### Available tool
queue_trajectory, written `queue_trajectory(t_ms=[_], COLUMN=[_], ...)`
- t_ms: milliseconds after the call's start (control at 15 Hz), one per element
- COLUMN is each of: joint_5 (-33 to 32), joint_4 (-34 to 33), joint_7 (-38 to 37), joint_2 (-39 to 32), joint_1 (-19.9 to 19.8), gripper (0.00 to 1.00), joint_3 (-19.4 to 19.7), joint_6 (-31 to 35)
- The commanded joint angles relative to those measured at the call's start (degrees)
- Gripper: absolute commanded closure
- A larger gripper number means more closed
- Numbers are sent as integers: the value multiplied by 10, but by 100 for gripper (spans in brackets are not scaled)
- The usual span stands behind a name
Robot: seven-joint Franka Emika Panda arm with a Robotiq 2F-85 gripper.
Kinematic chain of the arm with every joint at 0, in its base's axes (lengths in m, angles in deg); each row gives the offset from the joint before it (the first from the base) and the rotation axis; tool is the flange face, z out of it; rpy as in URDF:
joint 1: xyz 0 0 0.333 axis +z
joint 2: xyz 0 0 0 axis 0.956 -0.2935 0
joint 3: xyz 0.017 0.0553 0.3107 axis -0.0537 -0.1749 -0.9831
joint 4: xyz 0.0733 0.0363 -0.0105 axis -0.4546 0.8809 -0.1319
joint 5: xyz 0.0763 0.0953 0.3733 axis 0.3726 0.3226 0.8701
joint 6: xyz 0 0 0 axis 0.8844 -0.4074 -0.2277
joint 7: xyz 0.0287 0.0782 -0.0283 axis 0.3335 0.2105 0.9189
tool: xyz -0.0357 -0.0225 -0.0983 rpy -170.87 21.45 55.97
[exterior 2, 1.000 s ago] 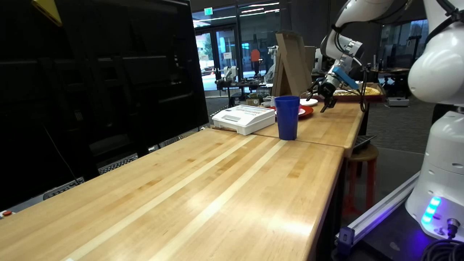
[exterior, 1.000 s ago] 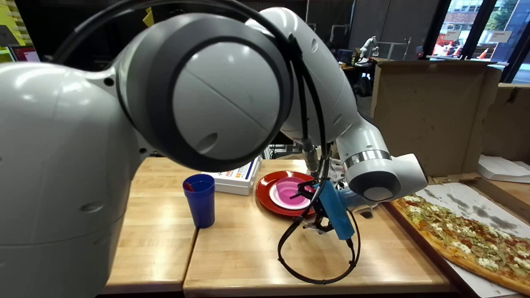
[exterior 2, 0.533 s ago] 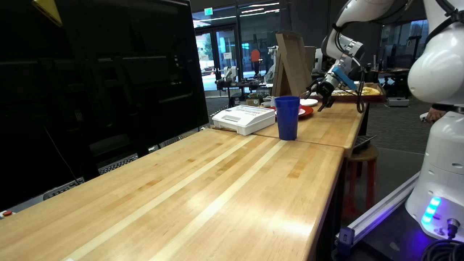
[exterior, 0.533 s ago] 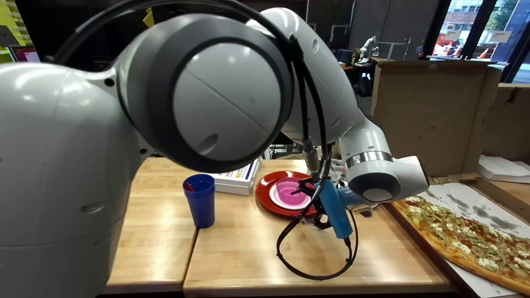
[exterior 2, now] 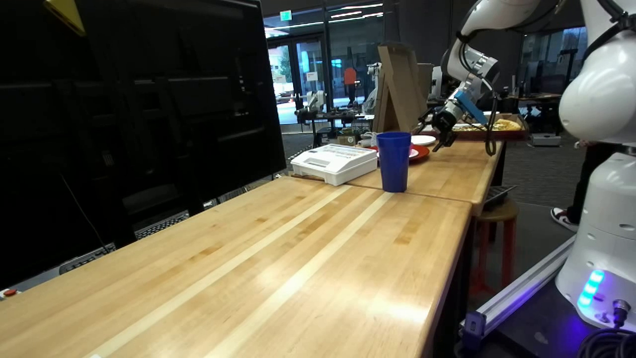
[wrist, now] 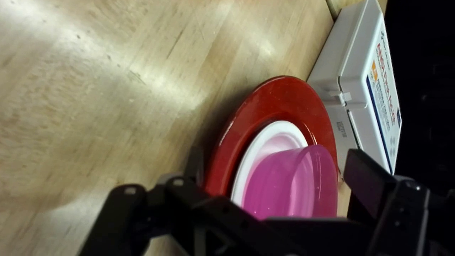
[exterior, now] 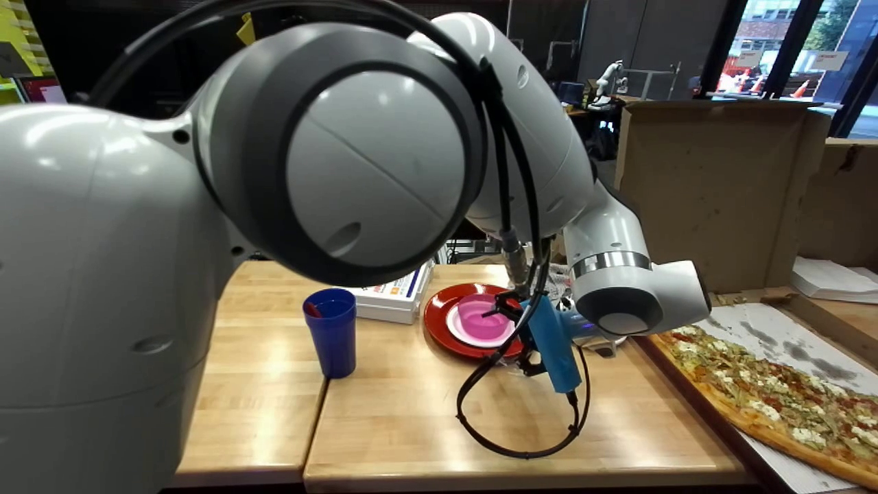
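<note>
Wrist view: one gripper, jaws wide; one pink bowl; one white dish; one red plate

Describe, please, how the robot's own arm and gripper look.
The arm is glossy white with rounded joints, one ringed in dark grey. Black cables run along it; a silver band circles the wrist. A blue covering sits near the black fingers. The base bears a glowing blue light strip.
</note>
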State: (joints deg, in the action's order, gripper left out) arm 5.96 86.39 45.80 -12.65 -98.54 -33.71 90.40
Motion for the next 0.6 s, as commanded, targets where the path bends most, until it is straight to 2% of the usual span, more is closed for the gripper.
queue_trajectory(t_ms=[0,533], joint_5=[22,25], joint_4=[2,-4], joint_7=[11,12], joint_2=[2,-5], joint_1=[1,3], gripper=[0,0], joint_3=[1,4], joint_6=[4,4])
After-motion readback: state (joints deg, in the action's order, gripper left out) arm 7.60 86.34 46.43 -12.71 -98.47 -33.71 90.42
